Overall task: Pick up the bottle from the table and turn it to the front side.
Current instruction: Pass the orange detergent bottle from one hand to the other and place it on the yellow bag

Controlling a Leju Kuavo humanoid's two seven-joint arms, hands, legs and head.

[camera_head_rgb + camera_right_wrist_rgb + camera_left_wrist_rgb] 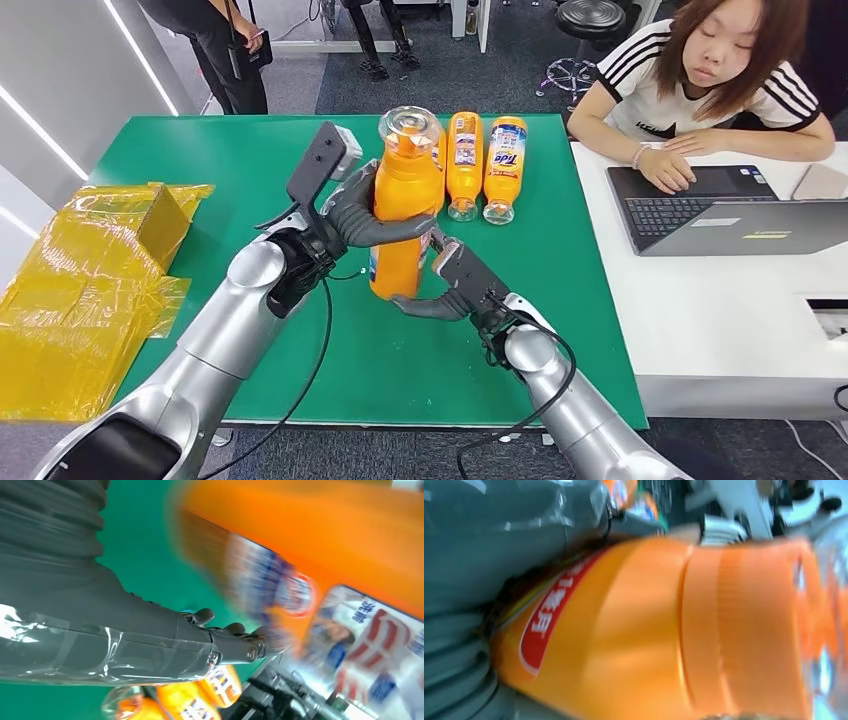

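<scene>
Orange bottle (pixel 405 205) upright above green table (pixel 250 150), left hand (pixel 360 215) wrapping it, right hand (pixel 445 285) cupping its base

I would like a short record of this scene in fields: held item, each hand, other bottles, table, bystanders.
held item: orange bottle, upright, lifted above the table
left hand: left hand grips its middle
right hand: right hand at its lower end, touching
other bottles: three orange bottles lying side by side behind
table: green table; yellow-taped box on left
bystanders: seated person at laptop
</scene>
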